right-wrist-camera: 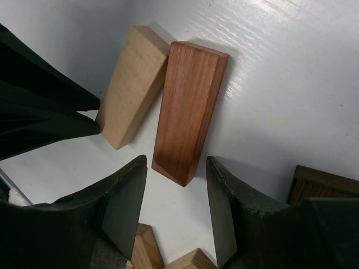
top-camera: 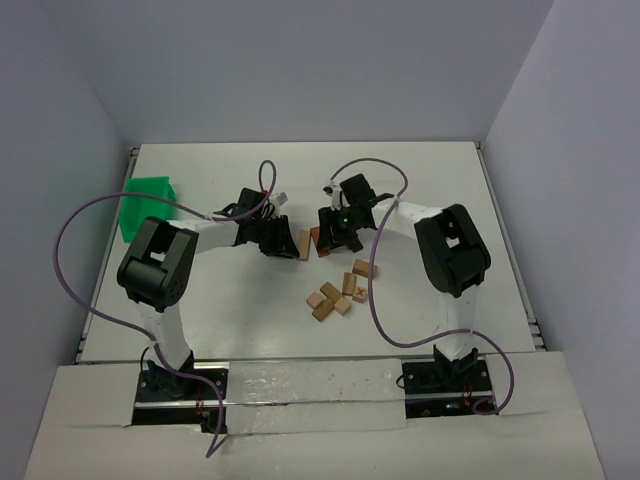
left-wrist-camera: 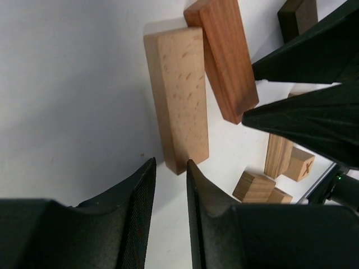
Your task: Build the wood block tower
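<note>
Two wood bars lie side by side on the white table: a light tan one (left-wrist-camera: 176, 95) (right-wrist-camera: 133, 84) (top-camera: 304, 244) and a reddish-brown one (left-wrist-camera: 227, 56) (right-wrist-camera: 188, 109) (top-camera: 316, 240). My left gripper (left-wrist-camera: 170, 163) (top-camera: 282, 240) hangs low over the tan bar's near end, its jaws a narrow gap apart with nothing between them. My right gripper (right-wrist-camera: 176, 162) (top-camera: 340, 236) is open, its fingers on either side of the brown bar's near end without touching it. Several loose tan blocks (top-camera: 338, 292) lie nearer the arms, one marked with an X (left-wrist-camera: 300, 164). No tower is in view.
A green tray (top-camera: 150, 200) stands at the back left. A dark block (right-wrist-camera: 322, 185) (left-wrist-camera: 297, 17) lies close beside my right gripper. The two grippers face each other closely across the bars. White walls close in the table on three sides.
</note>
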`<state>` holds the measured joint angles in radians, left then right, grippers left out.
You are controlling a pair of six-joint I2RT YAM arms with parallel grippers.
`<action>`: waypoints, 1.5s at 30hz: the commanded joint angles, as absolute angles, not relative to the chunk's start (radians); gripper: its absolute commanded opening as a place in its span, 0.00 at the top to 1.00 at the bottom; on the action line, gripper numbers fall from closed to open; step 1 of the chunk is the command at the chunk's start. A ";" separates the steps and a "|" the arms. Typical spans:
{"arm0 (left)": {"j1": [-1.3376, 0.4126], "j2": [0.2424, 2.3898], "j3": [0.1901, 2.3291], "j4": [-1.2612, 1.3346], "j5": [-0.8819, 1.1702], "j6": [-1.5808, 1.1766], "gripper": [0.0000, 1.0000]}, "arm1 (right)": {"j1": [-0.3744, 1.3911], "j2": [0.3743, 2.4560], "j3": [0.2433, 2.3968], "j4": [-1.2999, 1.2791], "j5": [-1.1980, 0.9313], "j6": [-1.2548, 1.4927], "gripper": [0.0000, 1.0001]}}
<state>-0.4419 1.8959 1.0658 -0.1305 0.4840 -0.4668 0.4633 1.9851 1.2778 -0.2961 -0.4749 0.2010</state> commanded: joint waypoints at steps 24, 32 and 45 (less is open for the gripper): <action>-0.466 2.021 1.165 -0.070 0.485 -0.548 0.74 | 0.471 2.106 1.308 -0.284 -0.509 0.302 0.84; -0.466 2.033 1.172 -0.078 0.465 -0.540 0.76 | 0.474 2.121 1.304 -0.291 -0.499 0.298 0.86; -0.464 2.039 1.177 -0.087 0.422 -0.519 0.76 | 0.477 2.133 1.299 -0.308 -0.488 0.291 0.87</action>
